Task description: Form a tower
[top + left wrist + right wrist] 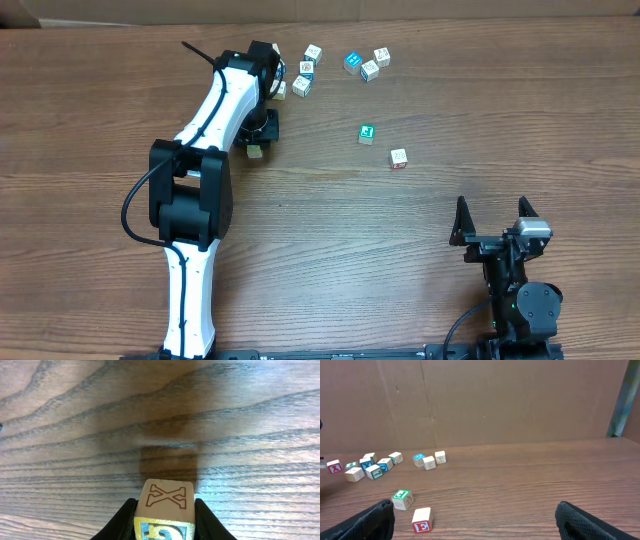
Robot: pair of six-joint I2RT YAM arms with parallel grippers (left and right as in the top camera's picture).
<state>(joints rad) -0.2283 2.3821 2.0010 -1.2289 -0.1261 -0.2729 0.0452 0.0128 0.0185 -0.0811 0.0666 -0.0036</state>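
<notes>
There is no tower to see anywhere on the table. No cube sits on top of another cube, so I think the job is only just starting.

One block is picked up. It is the X cube, pale wood with a brown X on one side and a yellow-edged side next to it. The left gripper pinches it tight, one black finger on each side. On the wood in front of the cube there is a dark, fuzzy shadow, so the cube looks lifted a little off the table, but I cannot be sure. From above, the cube peeks out beside the left arm, near the far left part of the table.

The other blocks lie alone. A bunch of loose cubes is scattered along the far edge, some touching, none stacked. A green cube and a red cube lie closer in, near each other but apart.

The right gripper waits far from all the blocks, at the near right side. Its fingers are spread wide and hold nothing.

What is left, I think, is nearly everything: set the X cube down as the bottom, then put more cubes on it, one at a time.
</notes>
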